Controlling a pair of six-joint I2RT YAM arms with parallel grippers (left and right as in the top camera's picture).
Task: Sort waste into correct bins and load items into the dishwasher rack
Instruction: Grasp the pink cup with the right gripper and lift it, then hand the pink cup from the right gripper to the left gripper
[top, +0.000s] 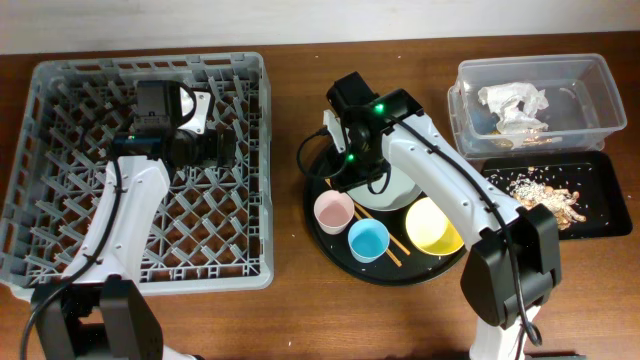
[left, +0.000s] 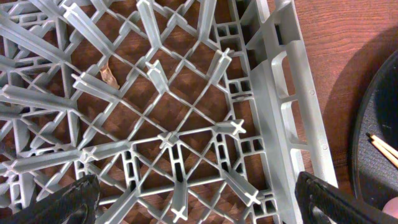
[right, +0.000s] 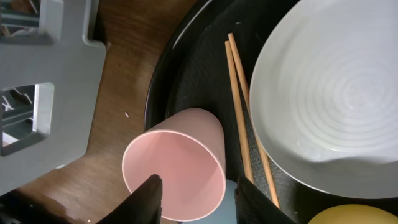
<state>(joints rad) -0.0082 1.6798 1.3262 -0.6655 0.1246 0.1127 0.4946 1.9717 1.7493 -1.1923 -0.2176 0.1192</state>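
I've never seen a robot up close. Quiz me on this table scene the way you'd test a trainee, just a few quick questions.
1. True or false: the left pincer hangs open over the dishwasher rack.
2. Where does the crumpled tissue lie? A) on the dishwasher rack B) in the clear tub C) in the left pincer
3. How many chopsticks lie on the round black tray?
Key: 1 true; 2 B; 3 two.
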